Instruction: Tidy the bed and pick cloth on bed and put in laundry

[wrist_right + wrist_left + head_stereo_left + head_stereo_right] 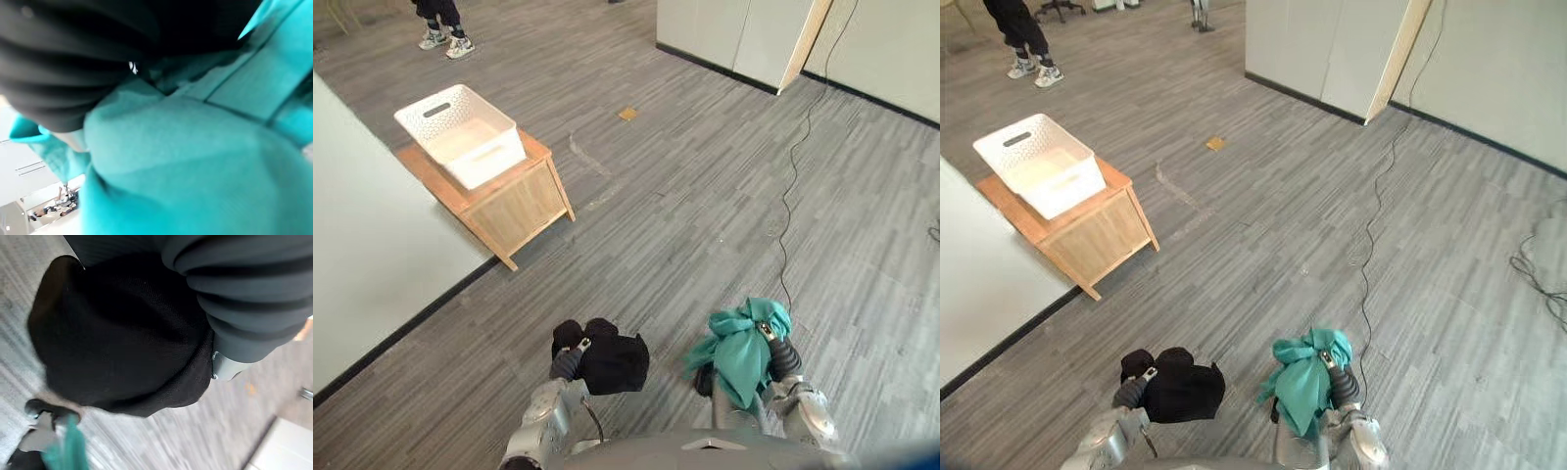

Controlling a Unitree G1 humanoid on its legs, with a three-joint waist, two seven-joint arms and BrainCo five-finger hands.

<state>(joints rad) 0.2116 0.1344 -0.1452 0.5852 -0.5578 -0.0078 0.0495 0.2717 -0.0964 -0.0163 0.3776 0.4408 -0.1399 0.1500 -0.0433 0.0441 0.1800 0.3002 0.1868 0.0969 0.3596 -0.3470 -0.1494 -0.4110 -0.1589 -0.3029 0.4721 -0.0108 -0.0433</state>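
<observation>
Nearest to us, the left hand [567, 365] is held low and forward at the lower left, its dark ribbed cover showing above the wrist. A black cloth [615, 364] is bunched over it in a soft, matte, rounded lump. The fingers are closed on the fabric.

Just beside it, the right hand [784, 355] is raised to about the same height. A teal cloth [742, 352] hangs from it in loose, crumpled folds. Its fingers are closed on the cloth as well. Both cloths are off the bed and hang clear of the floor [705, 196], which is laid in grey wood-grain planks.

Farther out to the left stands a small wooden worktop [514, 208] on short legs. It carries a white plastic basket [495, 162] with perforated walls and slot handles. A flat white surface [362, 245] runs along the left edge.

Beyond lie a small yellowish scrap [627, 114], white panels [734, 34] and a person's shoes [445, 43].
</observation>
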